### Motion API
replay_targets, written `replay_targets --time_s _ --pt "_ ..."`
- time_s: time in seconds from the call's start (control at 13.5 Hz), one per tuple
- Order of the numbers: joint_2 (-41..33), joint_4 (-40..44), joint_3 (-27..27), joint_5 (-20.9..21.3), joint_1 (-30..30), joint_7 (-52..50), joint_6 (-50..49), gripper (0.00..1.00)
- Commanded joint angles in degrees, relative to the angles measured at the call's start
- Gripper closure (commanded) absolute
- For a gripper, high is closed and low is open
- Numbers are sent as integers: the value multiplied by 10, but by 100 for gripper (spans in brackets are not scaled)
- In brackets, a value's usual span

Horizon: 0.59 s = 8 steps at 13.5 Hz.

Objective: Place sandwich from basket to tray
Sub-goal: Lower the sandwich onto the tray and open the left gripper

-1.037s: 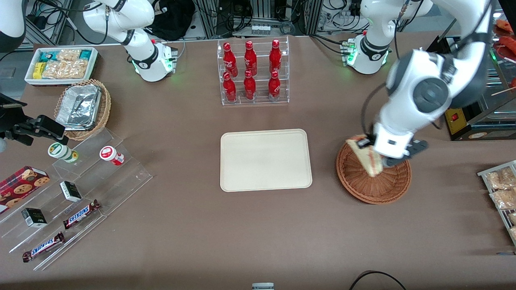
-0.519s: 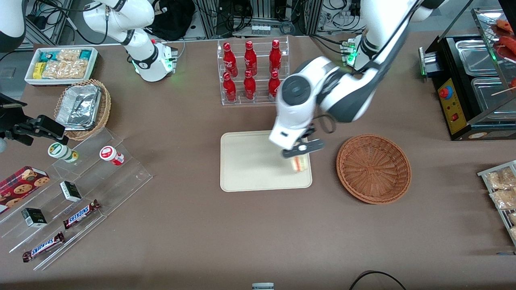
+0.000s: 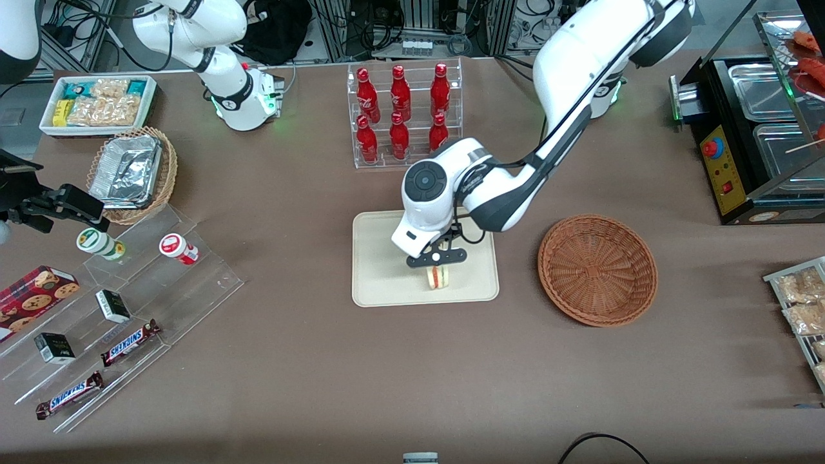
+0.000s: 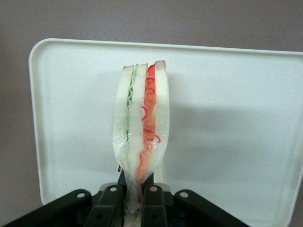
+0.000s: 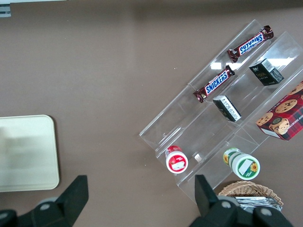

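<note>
I have the gripper (image 3: 436, 269) over the tray (image 3: 380, 258), and its fingers (image 4: 150, 196) are clamped on the wrapped end of the sandwich (image 4: 141, 137). Through the wrist camera I see the wedge pinched by its clear film and the narrow end of the bread, so the cut edge with the red and green filling faces up toward the camera. I judge that hold was chosen to keep the fingers off the soft middle of the bread, where a squeeze would crush it.

From the front, the sandwich (image 3: 437, 277) sits over the tray's nearer half, toward about five o'clock from the tray's middle, well inside the rim. I cannot tell for certain whether its lower edge is touching the tray or hanging just above it; the soft shadow under it suggests it is close.

The basket (image 3: 597, 269) lies at three o'clock from the tray, toward the working arm's end of the table, with nothing in it. A rack of red bottles (image 3: 403, 113) stands at twelve o'clock, farther from the front camera.

My judgement: transport is done, and what remains is lowering, letting go, and backing off without dragging the film.
</note>
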Motion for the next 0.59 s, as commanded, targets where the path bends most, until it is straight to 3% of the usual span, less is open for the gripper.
replay_targets --time_s 0.0,0.37,0.52 --pt "24 23 3 27 -22 -4 1 90" --pt "31 21 2 26 -35 -5 12 90" --pt "46 21 3 27 -42 -12 42 79"
